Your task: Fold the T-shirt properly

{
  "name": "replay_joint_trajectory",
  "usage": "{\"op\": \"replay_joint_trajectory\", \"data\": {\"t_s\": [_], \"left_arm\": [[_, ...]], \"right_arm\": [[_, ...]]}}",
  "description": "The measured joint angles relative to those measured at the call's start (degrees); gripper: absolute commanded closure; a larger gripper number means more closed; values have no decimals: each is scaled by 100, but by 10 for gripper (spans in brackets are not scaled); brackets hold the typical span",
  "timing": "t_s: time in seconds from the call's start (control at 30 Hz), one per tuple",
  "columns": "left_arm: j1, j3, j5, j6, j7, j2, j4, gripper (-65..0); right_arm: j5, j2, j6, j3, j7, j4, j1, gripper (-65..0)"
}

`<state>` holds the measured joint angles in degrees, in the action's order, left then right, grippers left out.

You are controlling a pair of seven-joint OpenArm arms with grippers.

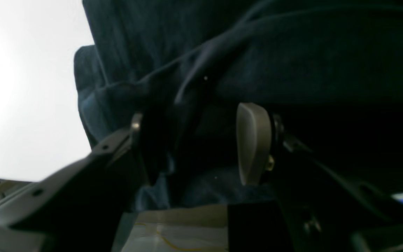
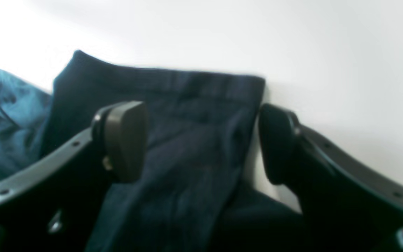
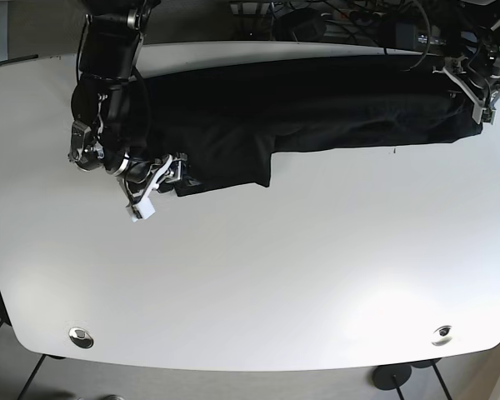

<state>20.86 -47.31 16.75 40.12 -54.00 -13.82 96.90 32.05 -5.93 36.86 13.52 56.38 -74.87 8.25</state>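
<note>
T-shirt (image 3: 317, 108): dark navy, partly folded lengthwise, lying stretched across the upper part of my base view.
Sleeve (image 3: 225, 171): hanging toward lower left.

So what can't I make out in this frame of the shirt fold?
- Base view: the shirt reads as one black mass, so its folds and layers are lost.
- Base view: the left gripper is too small to show its jaws.
- Left wrist view: dark and blurred; whether the fingers pinch cloth is unclear.
- Right wrist view: the right gripper is open, but its own body hides only part of the cloth below.
</note>
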Motion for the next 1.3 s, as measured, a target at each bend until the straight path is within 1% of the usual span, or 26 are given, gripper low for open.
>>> {"op": "replay_joint_trajectory", "data": {"t_s": [0.03,0.1,0.13,0.17,0.23,0.3,0.33,0.37,0.47,0.53,0.57,0.6,0.67,0.73,0.77,0.83,0.97,1.03,1.1,1.13,1.2,1.27,1.3], "left_arm": [[7,0,0,0,98,0,-48,-306],[-2,0,0,0,107,0,-201,-306],[-7,0,-2,0,103,9,-227,-306],[-7,0,0,0,107,11,-232,-306],[-17,0,0,0,105,11,-232,-306],[-28,7,0,0,107,11,-240,-306],[-26,79,-11,-2,107,2,-240,-306],[-22,199,-48,-9,107,-4,-243,-306],[-46,391,-39,-15,114,11,-247,-306],[-52,459,-42,-15,114,-2,-247,-306],[-52,498,-42,-17,114,-2,-247,-306],[-55,501,-37,-15,116,-2,-247,-306],[-55,501,-39,-17,114,-2,-247,-306],[-107,501,-42,-15,105,4,-247,-306],[-170,501,-46,-15,90,11,-251,-306],[-267,505,-39,-15,129,-7,-258,-306],[-249,505,-24,-13,131,-9,-258,-306],[-260,505,-22,-13,131,-9,-258,-306],[-262,507,-22,-13,133,-17,-258,-306],[-262,507,-48,-13,133,-17,-258,-306],[-280,516,-282,-13,133,-17,-258,-306],[-332,516,-341,-13,129,-17,-258,-306],[-389,516,-367,-13,105,-17,-258,-306]], "right_arm": [[11,-20,4,-131,-94,44,0,-458],[26,-20,2,-350,-177,79,17,-458],[31,24,2,-428,-227,83,15,-455],[33,57,4,-466,-234,85,7,-431],[20,46,0,-459,-212,109,-11,-273],[-63,17,-46,-457,-160,118,-13,-76],[-63,17,-46,-448,-151,118,-13,-5],[-55,17,-46,-448,-151,109,-13,-25],[-26,22,-42,-450,-122,-177,-46,-13],[-22,4,-44,-378,-109,-592,-127,-14],[-7,39,-42,-188,-61,-1047,-289,-14],[33,42,-39,-66,111,-1360,-409,-14],[0,42,-24,203,684,-1873,-603,-14],[-26,146,-22,599,1095,-2487,-850,-14],[0,232,-22,824,1207,-2793,-990,-14],[52,282,-20,1198,1534,-3303,-1274,-14],[26,273,-20,1735,1784,-3467,-1663,-17],[31,280,24,1823,1784,-3467,-1869,-19],[24,282,20,1849,1777,-3462,-2006,-24],[24,271,22,1847,1749,-3462,-2044,-40],[11,195,15,1847,1401,-3462,-2186,-155],[24,-9,15,1849,1342,-3462,-2277,-295],[7,-81,17,1921,1346,-3464,-2273,-352]]}}
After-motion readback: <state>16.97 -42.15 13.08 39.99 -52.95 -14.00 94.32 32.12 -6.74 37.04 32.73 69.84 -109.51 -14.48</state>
